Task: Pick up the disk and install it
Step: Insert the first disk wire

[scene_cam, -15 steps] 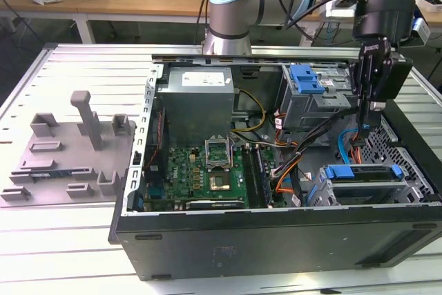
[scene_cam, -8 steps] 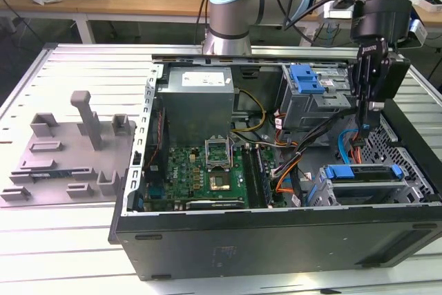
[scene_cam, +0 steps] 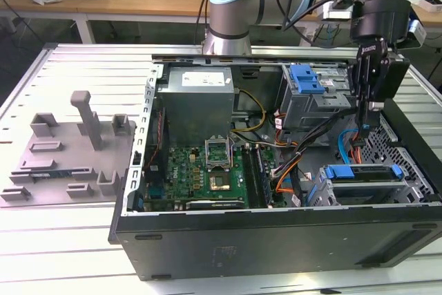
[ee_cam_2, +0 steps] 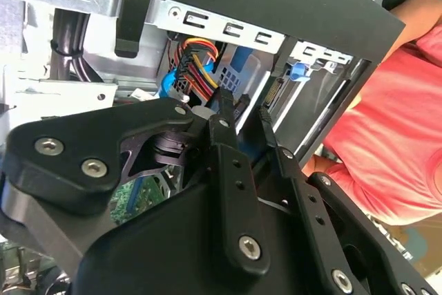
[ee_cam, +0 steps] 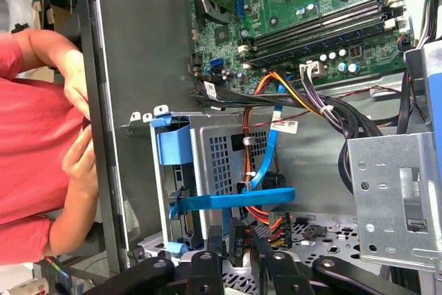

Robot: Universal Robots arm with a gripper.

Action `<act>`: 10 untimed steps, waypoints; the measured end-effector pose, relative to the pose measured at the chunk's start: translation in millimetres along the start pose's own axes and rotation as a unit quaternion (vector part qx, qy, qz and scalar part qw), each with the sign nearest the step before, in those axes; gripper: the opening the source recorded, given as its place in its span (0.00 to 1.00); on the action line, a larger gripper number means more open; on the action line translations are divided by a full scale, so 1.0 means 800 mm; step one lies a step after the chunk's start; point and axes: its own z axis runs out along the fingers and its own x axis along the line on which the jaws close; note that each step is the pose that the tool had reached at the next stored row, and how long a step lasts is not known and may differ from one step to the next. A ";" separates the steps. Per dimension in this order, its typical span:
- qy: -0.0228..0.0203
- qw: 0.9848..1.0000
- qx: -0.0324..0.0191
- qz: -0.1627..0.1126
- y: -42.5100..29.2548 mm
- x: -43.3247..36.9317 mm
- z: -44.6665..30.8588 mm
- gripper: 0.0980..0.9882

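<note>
In the exterior view, the disk (scene_cam: 362, 173) sat inside the case (scene_cam: 262, 236), near the bench's (scene_cam: 69, 240) front edge, just under my end effector (scene_cam: 365, 136). In the second wrist view, my fingers (ee_cam_2: 231, 164) stood slightly parted, gripping nothing. From the first wrist view I judged the disk dense, rigid and shock-sensitive, best held by its blue carrier (ee_cam: 173, 146).

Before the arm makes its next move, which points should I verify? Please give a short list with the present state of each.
1. The case lies flat and open: ok.
2. The claw hangs inside the case, near the disk: ok.
3. The disk is fully seated: cannot tell.
4. The cables run close to the claw: not ok, they may snag.
5. A person's arm is right at the case wall: not ok.
</note>
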 end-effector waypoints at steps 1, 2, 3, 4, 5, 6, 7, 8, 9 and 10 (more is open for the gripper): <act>0.000 1.000 0.000 0.000 0.0001 0.000 0.0006 0.22; 0.001 1.000 0.000 0.000 0.0001 -0.001 0.0013 0.22; 0.002 1.000 0.000 0.000 0.0002 -0.001 0.0019 0.22; 0.002 1.000 0.000 0.000 0.0003 -0.002 0.0023 0.21; 0.003 1.000 0.000 0.000 0.0003 -0.002 0.0026 0.13; 0.003 1.000 0.000 0.000 0.0004 -0.002 0.0029 0.08; 0.004 1.000 0.000 0.000 0.0004 -0.002 0.0032 0.08; 0.004 1.000 0.001 0.000 0.0004 -0.003 0.0034 0.08; 0.004 1.000 0.001 0.000 0.0004 -0.003 0.0034 0.08; 0.004 1.000 0.001 0.000 0.0004 -0.003 0.0035 0.08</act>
